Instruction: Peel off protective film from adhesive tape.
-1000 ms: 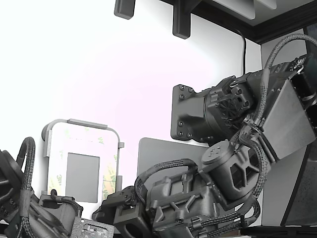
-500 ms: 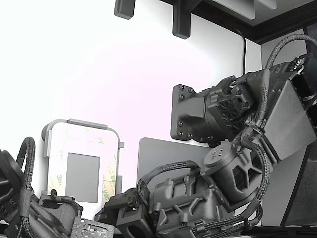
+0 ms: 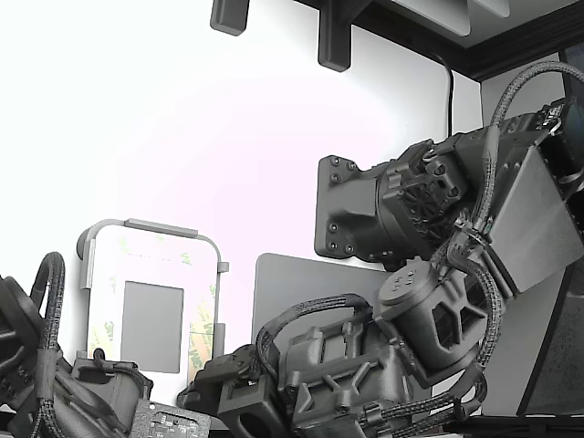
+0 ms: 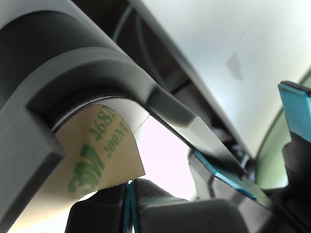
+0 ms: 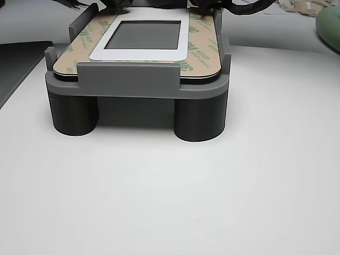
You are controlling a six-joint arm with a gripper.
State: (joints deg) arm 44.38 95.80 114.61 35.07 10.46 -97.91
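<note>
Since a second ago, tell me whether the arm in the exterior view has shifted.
Yes. The arm has shifted slightly toward the exterior view's right and down, judged against the fixed grey holder, which stayed put.

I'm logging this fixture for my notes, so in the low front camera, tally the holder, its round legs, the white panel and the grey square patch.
Grey holder: 1
Round holder legs showing: 2
White panel: 1
Grey square patch: 1
Total: 5
</note>
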